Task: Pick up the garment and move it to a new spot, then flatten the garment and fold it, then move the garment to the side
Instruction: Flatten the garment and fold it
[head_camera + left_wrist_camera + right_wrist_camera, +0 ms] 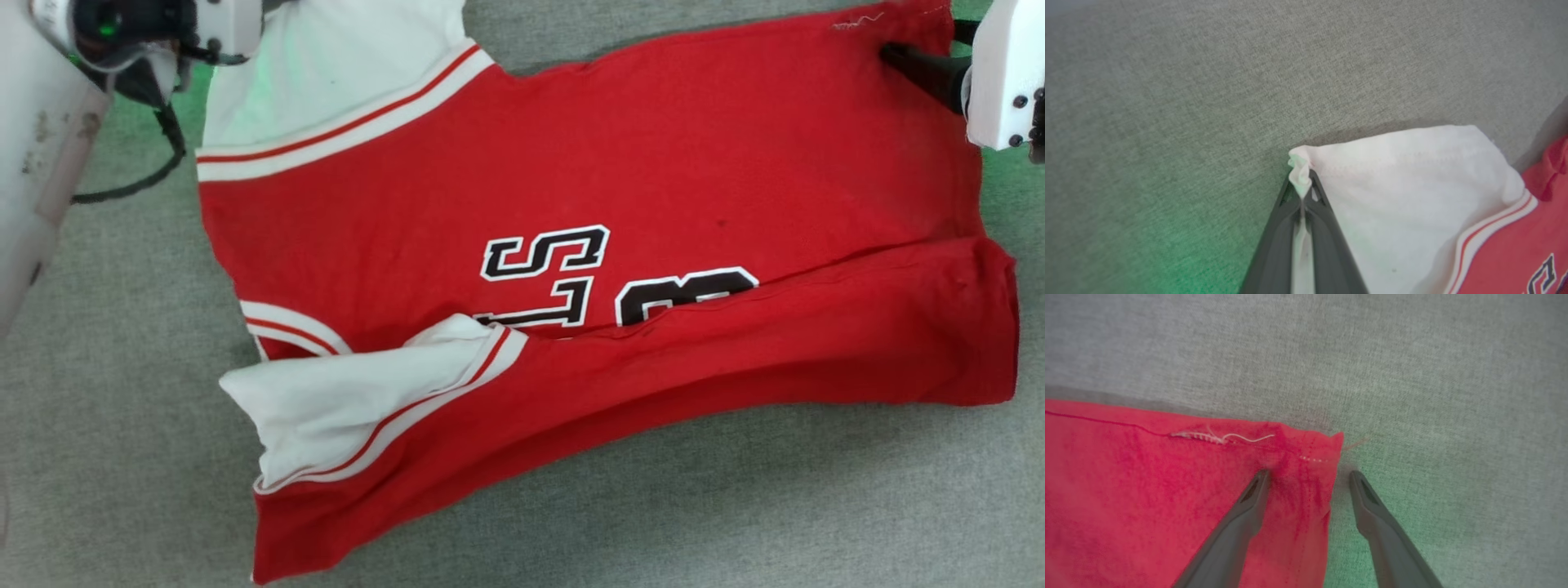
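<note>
Lying crosswise on the grey woven tabletop [735, 506]: one garment [653, 163], a red jersey, sleeve end toward the robot's left, hem end toward its right.

Nearest: the near long side, turned over onto the body as a red band [775, 343], its white near sleeve [326, 408] carried along. The band hides the lower part of the black-and-white lettering [563, 278]. Judged: first lengthwise fold made.

Middle: body panel flat, few creases.

Farthest: far long side, not yet folded.
- Far sleeve [1412, 183], white, spread flat. Left gripper [1302, 192] pinched tight on its outer corner, a tuft of white cloth bunched at the tips.
- Far hem corner [1327, 447], a loose thread [1224, 437] beside it. Right gripper [1309, 475] with jaws wide apart, one finger over the red cloth, the other over bare tabletop just past the edge, nothing held.

Progress, as judged: flattening looks done and folding is about half done. Left to do: grip the hem corner, bring the far side over, make any crosswise fold, then move the garment aside. Whether the first relocation took place cannot be told.
</note>
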You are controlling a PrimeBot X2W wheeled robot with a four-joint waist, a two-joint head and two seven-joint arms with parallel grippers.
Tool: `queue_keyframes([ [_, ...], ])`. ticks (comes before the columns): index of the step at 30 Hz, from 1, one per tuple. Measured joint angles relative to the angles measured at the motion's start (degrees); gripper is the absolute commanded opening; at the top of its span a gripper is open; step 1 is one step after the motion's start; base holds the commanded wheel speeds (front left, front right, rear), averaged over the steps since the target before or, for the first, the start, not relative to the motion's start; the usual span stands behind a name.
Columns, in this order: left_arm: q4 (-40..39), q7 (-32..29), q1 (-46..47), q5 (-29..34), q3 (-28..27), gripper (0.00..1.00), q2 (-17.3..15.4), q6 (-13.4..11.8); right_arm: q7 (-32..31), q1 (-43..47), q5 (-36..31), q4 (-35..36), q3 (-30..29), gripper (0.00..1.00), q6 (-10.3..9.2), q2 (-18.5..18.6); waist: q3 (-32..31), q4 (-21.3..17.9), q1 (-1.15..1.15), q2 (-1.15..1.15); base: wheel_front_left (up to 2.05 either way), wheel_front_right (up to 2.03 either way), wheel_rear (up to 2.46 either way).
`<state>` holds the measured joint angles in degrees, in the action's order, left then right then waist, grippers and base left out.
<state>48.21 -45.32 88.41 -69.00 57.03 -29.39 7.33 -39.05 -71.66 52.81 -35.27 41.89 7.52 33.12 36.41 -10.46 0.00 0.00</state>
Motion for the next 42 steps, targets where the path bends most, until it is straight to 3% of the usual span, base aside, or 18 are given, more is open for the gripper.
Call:
queue_keyframes([
  [1, -0.2, 0.3, 0.0, -0.3, 0.1, 0.00, 0.1, 0.0, 0.6, 0.0, 0.3, 0.1, 0.7, 0.11, -0.01, 0.3, 0.0, 0.2, 0.00, 0.00, 0.00, 0.00, 0.00],
  [2, -0.4, 0.7, -0.2, -0.6, 0.2, 0.00, 0.2, 0.0, 1.4, 0.0, 0.7, 0.2, 1.2, 0.00, -0.01, 0.6, -0.1, 0.4, 0.00, 0.00, 0.00, 0.00, 0.00],
  [11, -5.6, 10.9, -6.2, -3.8, 0.8, 0.00, 0.3, 0.0, 11.1, 2.1, 4.0, 0.2, 4.9, 0.00, 0.01, 2.6, -4.3, 2.1, 0.00, 0.00, 0.00, 0.00, 0.00],
  [15, -12.3, 16.1, -10.6, -6.4, 1.1, 0.00, -2.8, 0.0, 14.0, 5.4, 5.1, 1.7, 7.3, 0.00, 0.01, 4.6, -8.0, 3.1, 0.00, 0.00, 0.00, 0.00, 0.00],
  [22, -26.5, 26.5, -20.0, -9.7, 2.9, 0.00, -7.6, 0.0, 18.4, 12.6, 8.2, 7.4, 10.0, 0.00, 0.01, 11.3, -14.8, 5.7, 0.00, 0.00, 0.00, 0.00, 0.00],
  [30, -40.2, 39.2, -33.1, -10.7, 4.9, 0.00, -13.9, 0.0, 24.0, 23.8, 12.0, 12.8, 8.7, 0.00, 0.01, 19.2, -20.9, 9.9, 0.00, 0.00, 0.00, 0.00, 0.00],
  [36, -46.0, 47.4, -43.4, -11.0, 6.1, 0.00, -17.8, 0.0, 28.6, 33.6, 14.9, 15.9, 6.3, 0.00, 0.01, 23.8, -23.7, 12.9, 0.00, 0.00, 0.00, 0.00, 0.00],
  [42, -47.6, 52.0, -50.4, -11.7, 7.7, 0.00, -18.0, 0.0, 32.0, 40.6, 16.8, 16.6, 3.6, 0.00, 0.01, 24.5, -24.8, 14.8, 0.00, 0.00, 0.00, 0.00, 0.00],
])
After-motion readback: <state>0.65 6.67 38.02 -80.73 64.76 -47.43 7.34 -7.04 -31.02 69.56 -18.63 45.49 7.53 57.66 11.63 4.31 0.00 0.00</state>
